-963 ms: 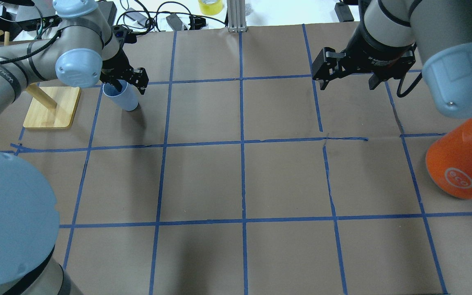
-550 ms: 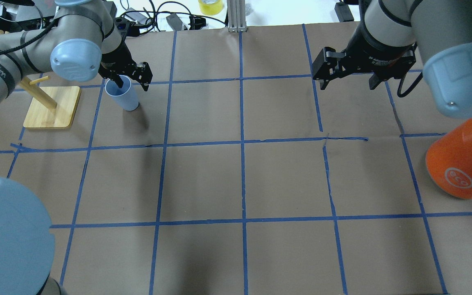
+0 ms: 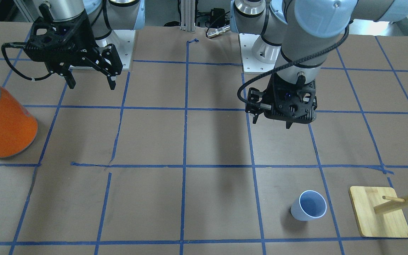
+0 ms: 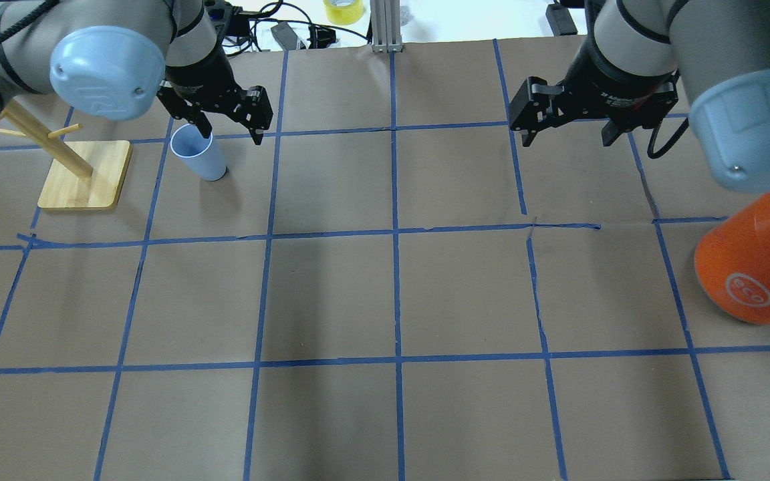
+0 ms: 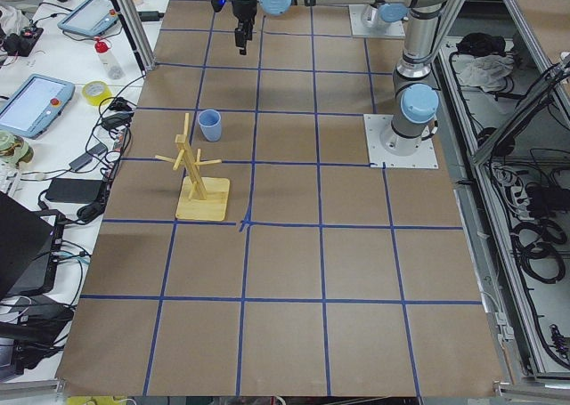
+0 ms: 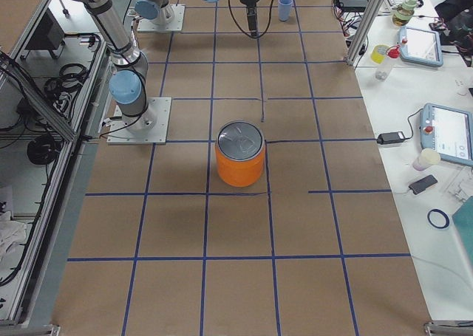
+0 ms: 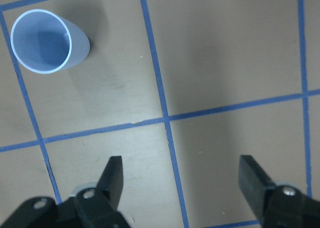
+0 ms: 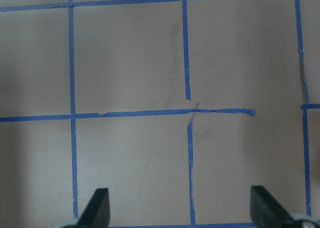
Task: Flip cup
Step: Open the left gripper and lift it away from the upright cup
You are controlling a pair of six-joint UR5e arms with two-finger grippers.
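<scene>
The cup [image 4: 198,155] stood mouth-up just beside the wooden peg stand [image 4: 85,175], clear of the left gripper [image 4: 230,130], its jaws wide and empty; the right gripper [image 4: 567,137] gaped likewise. We judged the cup light, smooth and thin-walled, best pinched gently across its rim wall.

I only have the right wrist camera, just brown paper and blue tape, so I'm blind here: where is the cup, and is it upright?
Observer: The cup stands mouth-up toward the robot's left, beside a wooden rack.
Operator: Is it being held?
Observer: No, the left gripper is open, with nothing between its fingers.
Operator: Anything on my side?
Observer: An orange can stands upright toward the robot's right.
</scene>
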